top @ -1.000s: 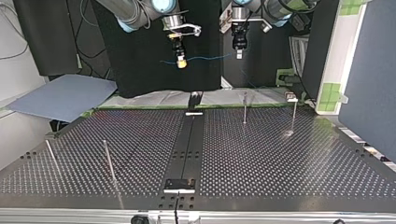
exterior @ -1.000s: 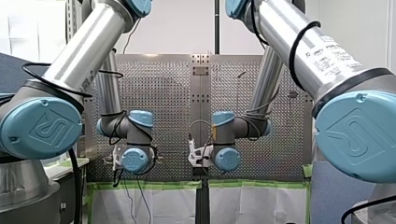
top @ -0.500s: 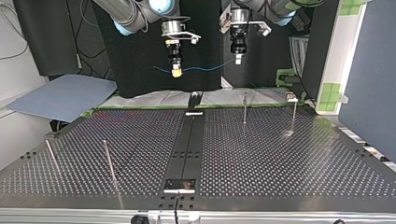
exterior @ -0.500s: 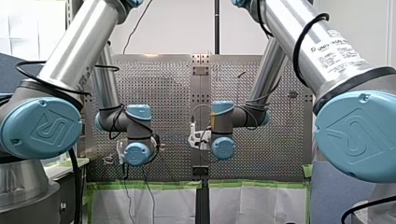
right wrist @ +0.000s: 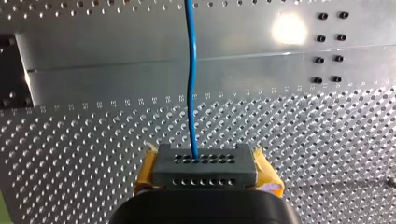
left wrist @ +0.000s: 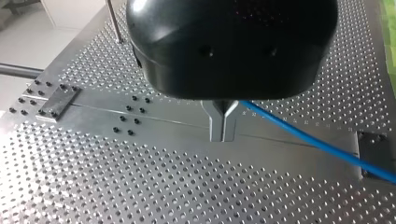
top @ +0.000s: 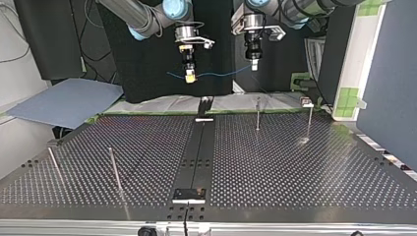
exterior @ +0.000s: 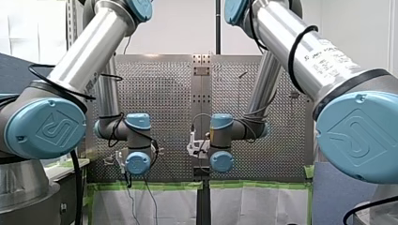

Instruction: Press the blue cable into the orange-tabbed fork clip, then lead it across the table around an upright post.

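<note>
The blue cable (top: 216, 74) hangs in a shallow arc between both grippers, high above the perforated table (top: 295, 172). My right gripper (top: 190, 76), with yellow pads, is shut on the cable at the top view's left. My left gripper (top: 254, 64) is shut on its other part further right. In the left wrist view the metal fingers (left wrist: 223, 126) stand shut and the cable (left wrist: 317, 144) runs off sideways from them. In the right wrist view the cable (right wrist: 190, 70) comes out between the yellow pads (right wrist: 266, 175) and runs straight ahead. I cannot make out an orange-tabbed clip.
Thin upright posts stand on the table: two at the top view's far right (top: 257, 114) (top: 309, 120) and two at the near left (top: 114, 169) (top: 54, 164). A dark centre strip (top: 199, 157) carries small brackets at its far (top: 204, 103) and near (top: 189, 195) ends.
Both grippers have sunk a little with the cable still strung between them. In the front view the two wrists stand lower and slightly closer together.
</note>
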### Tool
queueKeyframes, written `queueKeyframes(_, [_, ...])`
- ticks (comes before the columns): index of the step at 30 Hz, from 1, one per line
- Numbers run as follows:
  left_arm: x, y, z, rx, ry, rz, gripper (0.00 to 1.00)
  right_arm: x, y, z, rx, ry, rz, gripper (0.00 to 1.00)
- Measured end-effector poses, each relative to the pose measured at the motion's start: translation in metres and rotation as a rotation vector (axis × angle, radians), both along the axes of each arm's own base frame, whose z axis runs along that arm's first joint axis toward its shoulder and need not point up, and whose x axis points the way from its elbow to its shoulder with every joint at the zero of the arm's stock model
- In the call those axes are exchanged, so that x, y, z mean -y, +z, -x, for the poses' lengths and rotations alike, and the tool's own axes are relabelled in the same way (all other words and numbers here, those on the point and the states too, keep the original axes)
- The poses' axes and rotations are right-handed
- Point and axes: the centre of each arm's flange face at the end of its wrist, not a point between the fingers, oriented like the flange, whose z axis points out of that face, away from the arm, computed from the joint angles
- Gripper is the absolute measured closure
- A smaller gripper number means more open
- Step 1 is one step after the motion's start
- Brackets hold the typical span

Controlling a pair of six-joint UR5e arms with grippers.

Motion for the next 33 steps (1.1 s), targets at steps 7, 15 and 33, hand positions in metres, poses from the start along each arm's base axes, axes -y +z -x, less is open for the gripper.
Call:
queueKeyframes(7, [-0.008, -0.019, -0.005, 0.003, 0.023, 0.0, 1.0, 0.011, -0.02, -0.01, 0.011, 0.021, 0.013, 1.0])
queueKeyframes(15, [-0.018, -0.04, -0.007, -0.025, 0.051, -0.044, 1.0, 0.022, -0.028, -0.02, -0.005, 0.043, -0.011, 1.0])
queueKeyframes(33, [-0.041, -0.081, -0.068, 0.007, 0.082, -0.054, 1.0, 0.046, -0.057, -0.045, -0.075, 0.072, -0.076, 1.0])
